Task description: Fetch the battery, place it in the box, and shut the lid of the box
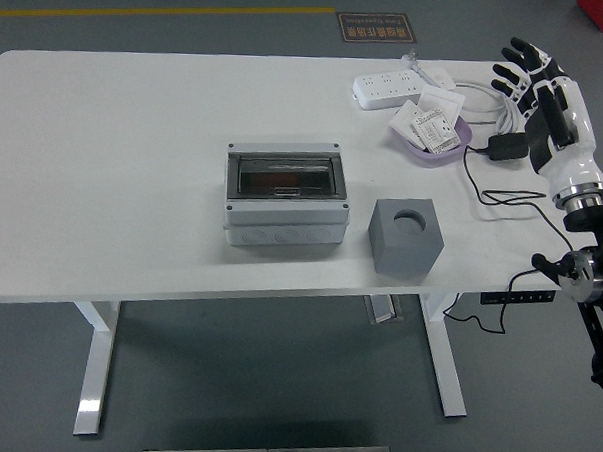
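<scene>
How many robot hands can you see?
1. The right hand is over the table's far right edge, fingers spread and holding nothing, near the black adapter. The left hand is out of view.

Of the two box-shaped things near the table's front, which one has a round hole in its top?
The plain grey cube, right of the lidded box, whose top is a flat clear window.

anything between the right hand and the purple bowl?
Head view: a black power adapter with its cord lies between the right hand and the purple bowl; white cables sit just behind it.
</scene>
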`<state>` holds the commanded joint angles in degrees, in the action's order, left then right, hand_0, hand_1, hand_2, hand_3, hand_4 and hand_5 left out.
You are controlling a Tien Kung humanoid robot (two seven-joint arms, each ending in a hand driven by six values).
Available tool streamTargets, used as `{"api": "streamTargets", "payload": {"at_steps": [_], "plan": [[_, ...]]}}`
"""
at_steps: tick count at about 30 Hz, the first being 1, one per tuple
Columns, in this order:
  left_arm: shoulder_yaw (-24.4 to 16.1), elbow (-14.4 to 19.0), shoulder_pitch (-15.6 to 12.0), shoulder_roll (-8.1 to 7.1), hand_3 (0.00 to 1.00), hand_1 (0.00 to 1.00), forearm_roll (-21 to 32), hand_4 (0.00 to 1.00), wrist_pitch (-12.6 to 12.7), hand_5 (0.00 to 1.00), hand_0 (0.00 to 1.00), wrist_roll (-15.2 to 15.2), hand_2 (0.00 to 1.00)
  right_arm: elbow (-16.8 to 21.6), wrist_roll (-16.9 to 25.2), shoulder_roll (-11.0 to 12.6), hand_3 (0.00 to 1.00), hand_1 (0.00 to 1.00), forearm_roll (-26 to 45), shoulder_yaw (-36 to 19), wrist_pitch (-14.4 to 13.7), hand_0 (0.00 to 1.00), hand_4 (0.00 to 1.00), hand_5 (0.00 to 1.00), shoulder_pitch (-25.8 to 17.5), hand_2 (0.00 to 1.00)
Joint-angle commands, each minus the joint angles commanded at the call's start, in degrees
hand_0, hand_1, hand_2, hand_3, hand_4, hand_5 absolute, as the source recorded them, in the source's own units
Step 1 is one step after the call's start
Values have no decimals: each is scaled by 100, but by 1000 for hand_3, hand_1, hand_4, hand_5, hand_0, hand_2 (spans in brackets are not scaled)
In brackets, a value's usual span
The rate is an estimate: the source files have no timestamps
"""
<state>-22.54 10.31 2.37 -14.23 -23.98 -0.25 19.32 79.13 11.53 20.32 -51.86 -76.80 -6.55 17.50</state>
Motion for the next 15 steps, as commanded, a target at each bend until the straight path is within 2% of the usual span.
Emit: {"api": "streamTargets", "payload": {"at_steps": [15], "plan": [[2,0,16,8,555,587,21,523,0,2,573,-2,504,-28,-61,8,843,834,-32,-12,-2,841,900,691,1,856]]}}
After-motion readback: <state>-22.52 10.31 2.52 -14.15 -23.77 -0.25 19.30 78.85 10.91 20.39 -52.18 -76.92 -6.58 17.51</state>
